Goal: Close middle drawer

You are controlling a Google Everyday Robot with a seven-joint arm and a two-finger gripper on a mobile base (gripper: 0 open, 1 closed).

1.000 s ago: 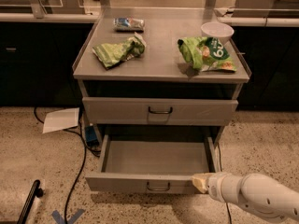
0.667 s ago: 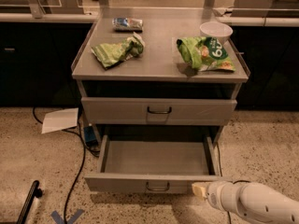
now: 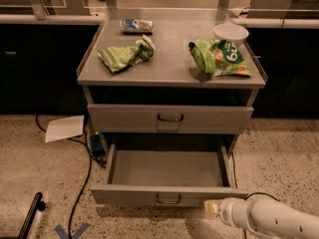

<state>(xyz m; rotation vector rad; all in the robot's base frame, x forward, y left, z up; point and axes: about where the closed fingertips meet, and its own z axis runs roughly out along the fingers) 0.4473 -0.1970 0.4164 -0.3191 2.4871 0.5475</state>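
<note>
On the floor at the left lies a white paper (image 3: 65, 128), and a black cable (image 3: 79, 183) runs from the desk's foot down toward the bottom edge. Between the paper and the bottom edge the speckled floor is open.

The desk (image 3: 169, 73) stands in the centre. Near its left edge lies a crumpled green bag (image 3: 124, 55), and behind it, near the back edge, a small can (image 3: 136, 25). Under the top, the top drawer (image 3: 169, 118) sits flush.

The middle drawer (image 3: 167, 194) is pulled far out toward the camera, and its front stands well forward of the top drawer's front.

On the desk's right side a green chip bag (image 3: 219, 56) lies close to the right edge, touching a white bowl (image 3: 230, 33) behind it.

The gripper (image 3: 212, 208) is low at the right, just beside the right end of the middle drawer's front; I cannot tell if it touches, but it is closed. Its white arm (image 3: 269, 220) goes out at the bottom right corner.
</note>
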